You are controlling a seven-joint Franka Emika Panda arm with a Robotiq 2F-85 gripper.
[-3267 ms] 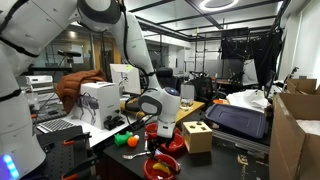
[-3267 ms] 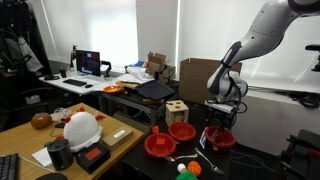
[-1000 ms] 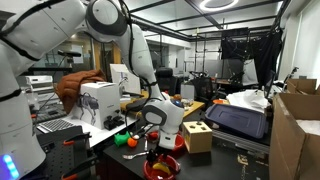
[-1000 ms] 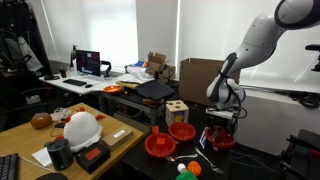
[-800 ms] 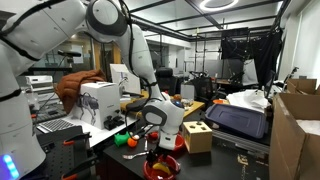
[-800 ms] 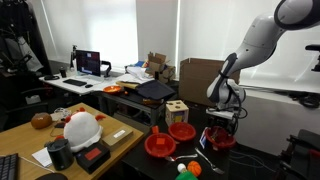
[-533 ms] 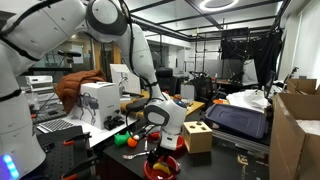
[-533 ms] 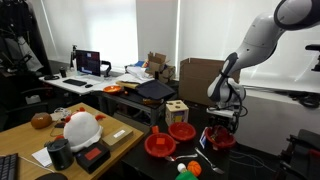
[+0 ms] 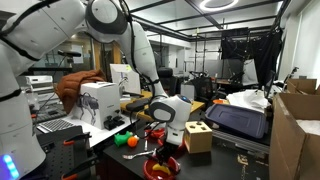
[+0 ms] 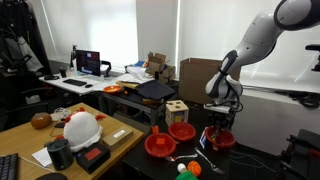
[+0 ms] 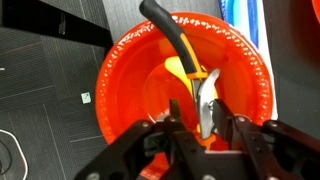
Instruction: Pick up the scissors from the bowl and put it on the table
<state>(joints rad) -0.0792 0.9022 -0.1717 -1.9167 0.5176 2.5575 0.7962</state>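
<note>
Two fingers (image 11: pixel 174 120) of the gripper (image 11: pixel 205 122) flank the scissors blades, drawn in close; pinching or not, can't tell. Scissors lie inside the red bowl (image 11: pixel 120 90), handles pointing away. Bowl sits close to an edge of the black table (image 11: pixel 40 110).

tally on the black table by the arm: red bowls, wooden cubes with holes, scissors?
Red round plastic bowls: 3
Light wooden cube with holes: 1
Black-handled metal scissors: 1
Total: 5
</note>
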